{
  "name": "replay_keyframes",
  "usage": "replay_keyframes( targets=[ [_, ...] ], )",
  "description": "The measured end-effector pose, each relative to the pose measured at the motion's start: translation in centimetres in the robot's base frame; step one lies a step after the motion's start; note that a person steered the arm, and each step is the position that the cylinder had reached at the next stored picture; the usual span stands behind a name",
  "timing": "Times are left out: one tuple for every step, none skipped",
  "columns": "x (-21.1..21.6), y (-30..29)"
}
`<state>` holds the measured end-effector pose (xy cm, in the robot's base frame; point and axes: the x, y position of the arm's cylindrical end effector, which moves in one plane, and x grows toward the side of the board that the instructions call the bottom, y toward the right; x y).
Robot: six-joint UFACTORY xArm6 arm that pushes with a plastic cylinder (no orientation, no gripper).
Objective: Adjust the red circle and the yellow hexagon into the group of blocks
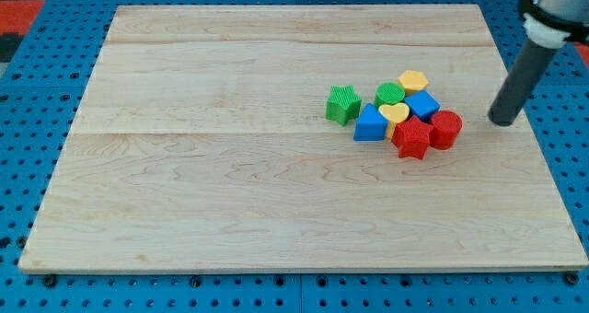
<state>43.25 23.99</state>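
Note:
The red circle (446,129) sits at the right end of a tight cluster, touching a red star (411,139). The yellow hexagon (413,81) sits at the cluster's top, against a green block (390,94) and a blue block (423,105). A yellow heart (394,114) and a blue triangle-like block (370,124) lie in the cluster's middle and left. A green star (342,104) stands slightly apart at the left. My tip (502,121) is on the board to the right of the red circle, about a block's width or more away from it.
The wooden board (230,184) lies on a blue pegboard table (28,92). The rod's upper part and the arm's end (550,9) enter from the view's top right corner. The board's right edge is close to my tip.

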Motion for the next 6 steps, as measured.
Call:
replay_keyframes(
  targets=[
    [0.0, -4.1],
    [0.0, -4.1],
    [-1.9, -2.4],
    [-8.7, -1.9],
    [-9.6, -3.4],
    [-8.1, -5.4]
  ],
)
